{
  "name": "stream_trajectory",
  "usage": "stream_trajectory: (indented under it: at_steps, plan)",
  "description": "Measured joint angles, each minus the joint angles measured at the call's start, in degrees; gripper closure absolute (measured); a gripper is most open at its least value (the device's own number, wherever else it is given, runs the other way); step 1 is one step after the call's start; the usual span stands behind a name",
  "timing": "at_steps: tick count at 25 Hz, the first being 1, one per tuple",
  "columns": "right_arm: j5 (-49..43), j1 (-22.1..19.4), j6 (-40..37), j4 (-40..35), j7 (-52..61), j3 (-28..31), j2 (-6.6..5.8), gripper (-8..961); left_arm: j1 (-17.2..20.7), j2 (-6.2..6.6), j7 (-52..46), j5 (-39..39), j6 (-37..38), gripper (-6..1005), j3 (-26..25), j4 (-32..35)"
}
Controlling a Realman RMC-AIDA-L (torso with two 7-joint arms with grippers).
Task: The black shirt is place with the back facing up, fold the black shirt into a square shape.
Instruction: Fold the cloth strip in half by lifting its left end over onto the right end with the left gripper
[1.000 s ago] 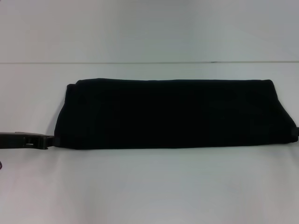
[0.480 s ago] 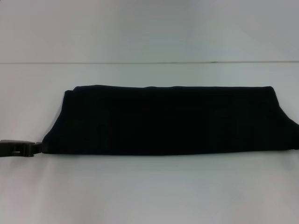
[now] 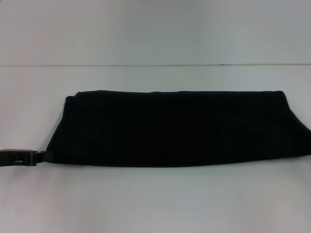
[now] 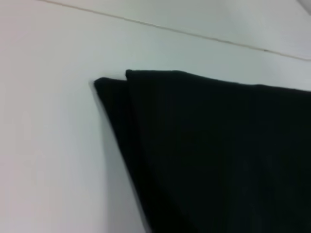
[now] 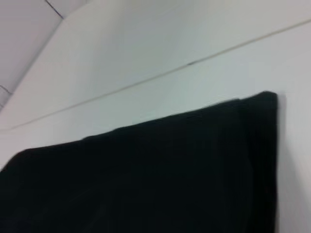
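The black shirt lies on the white table as a long folded band running left to right; its right end reaches the picture's edge. My left gripper sits at the band's near left corner, low over the table and shut on the fabric there. In the left wrist view the black shirt shows a layered far corner. From the right wrist, the black shirt shows its other far corner. No lettering shows. My right gripper is out of view.
The white table stretches bare in front of the shirt and behind it. A thin seam crosses the surface beyond the shirt.
The shirt has slid toward me, its near edge now lower in the head view. My left gripper moved nearer and leftward with the near left corner.
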Motion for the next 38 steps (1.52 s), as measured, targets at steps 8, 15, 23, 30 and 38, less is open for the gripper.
stream_trajectory:
  at_steps: [8, 15, 23, 30, 38]
  plan:
    - [0.76, -2.03, -8.68, -5.68, -1.28, 10.09, 0.58, 753, -0.11, 0.34, -3.58, 0.03, 1.40, 940, -3.31, 1.70]
    - [5.85, -1.72, -16.77, -4.54, -7.25, 14.04, 0.80, 433, 0.56, 0.96, -9.43, 0.55, 10.61, 683, -7.09, 2.28]
    - [5.49, 4.00, -12.01, -3.54, -7.51, 6.86, 1.94, 206, -0.70, 1.35, -21.12, 0.59, 15.66, 350, -6.33, -0.75]
    - [5.50, 8.97, -7.65, -3.63, -7.50, 0.03, 2.09, 102, -3.24, 2.48, -32.50, 2.61, 11.24, 99, -6.11, -8.04]
    - [5.92, 11.74, -9.83, -4.25, -11.95, -6.00, 2.70, 103, -3.48, 2.64, -41.86, 3.63, 6.38, 69, -6.57, -11.94]
